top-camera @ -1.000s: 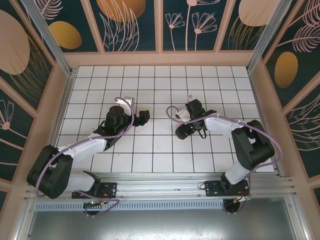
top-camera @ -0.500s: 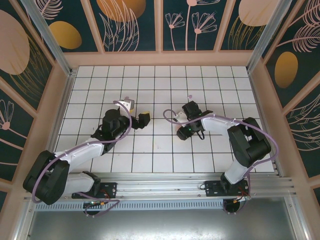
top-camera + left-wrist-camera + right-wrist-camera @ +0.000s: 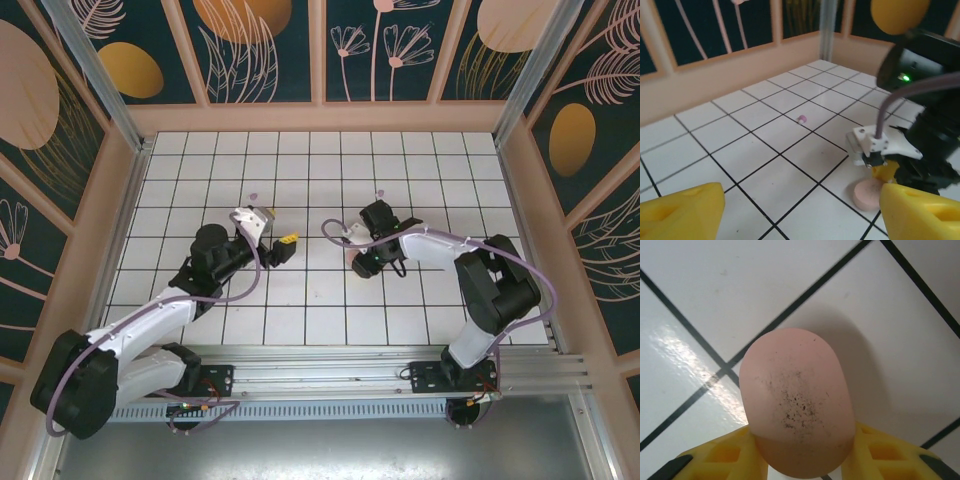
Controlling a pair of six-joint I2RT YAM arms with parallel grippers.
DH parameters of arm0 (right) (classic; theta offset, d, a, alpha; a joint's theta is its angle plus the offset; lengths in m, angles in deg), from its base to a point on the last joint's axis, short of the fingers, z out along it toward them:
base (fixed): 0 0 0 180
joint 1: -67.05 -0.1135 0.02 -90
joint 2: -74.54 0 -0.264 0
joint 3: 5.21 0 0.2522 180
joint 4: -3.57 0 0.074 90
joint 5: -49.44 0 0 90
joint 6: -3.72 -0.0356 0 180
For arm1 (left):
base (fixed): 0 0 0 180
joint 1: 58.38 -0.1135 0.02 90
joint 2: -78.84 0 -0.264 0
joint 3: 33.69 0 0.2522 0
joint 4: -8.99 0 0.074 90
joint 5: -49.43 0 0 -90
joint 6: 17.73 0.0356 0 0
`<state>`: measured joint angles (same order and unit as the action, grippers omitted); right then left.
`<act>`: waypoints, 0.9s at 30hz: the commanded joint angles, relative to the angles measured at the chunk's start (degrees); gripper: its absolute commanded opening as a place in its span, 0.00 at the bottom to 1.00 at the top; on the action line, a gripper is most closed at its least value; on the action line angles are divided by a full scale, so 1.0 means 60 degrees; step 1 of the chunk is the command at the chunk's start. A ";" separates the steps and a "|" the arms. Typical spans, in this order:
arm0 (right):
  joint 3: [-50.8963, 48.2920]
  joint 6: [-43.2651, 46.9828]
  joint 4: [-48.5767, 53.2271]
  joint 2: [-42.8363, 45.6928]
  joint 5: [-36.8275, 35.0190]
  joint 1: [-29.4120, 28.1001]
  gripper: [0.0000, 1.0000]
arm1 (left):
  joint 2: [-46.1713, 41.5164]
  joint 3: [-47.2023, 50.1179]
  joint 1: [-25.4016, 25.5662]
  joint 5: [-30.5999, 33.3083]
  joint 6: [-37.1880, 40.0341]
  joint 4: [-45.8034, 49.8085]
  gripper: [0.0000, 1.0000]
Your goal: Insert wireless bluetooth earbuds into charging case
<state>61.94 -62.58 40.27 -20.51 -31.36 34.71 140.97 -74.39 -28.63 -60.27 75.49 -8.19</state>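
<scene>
right fingers [image 3: 720, 457] pinching the pink case [image 3: 795, 395] down on the table [image 3: 890, 315], left fingers [image 3: 682, 210] spread and empty, two tiny earbuds [image 3: 801, 119] lying loose well apart from it, so no bud looks seated yet, the loading's all ahead.

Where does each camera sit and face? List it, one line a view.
Top external: above and behind the bases, looking down on the tiled table; both arms, left tool, right tool show.
Left wrist: low over the tiles, facing the right tool and the pink case; its yellow fingers at the bottom corners.
Right wrist: straight down on the pink case, between its fingers.
Shared: both wrist views show the pink case.
</scene>
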 commanded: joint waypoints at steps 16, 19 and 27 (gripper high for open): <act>0.1304 0.0549 0.0527 0.0877 0.1779 -0.0412 0.17 | 0.0177 -0.0449 0.0034 -0.3660 0.2394 0.1053 0.79; 0.1393 0.0504 0.0476 0.1040 0.2009 -0.0689 0.16 | 0.0285 -0.0417 0.0034 -0.3823 0.2483 0.0957 0.80; 0.1908 0.0941 0.1112 0.1490 0.2044 -0.1496 0.14 | 0.0329 -0.0587 0.0033 -0.4243 0.2674 0.1339 0.81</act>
<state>70.81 -59.67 43.62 -14.41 -20.79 27.13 142.78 -75.65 -28.63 -82.92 89.70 -1.11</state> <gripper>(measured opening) 0.331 0.811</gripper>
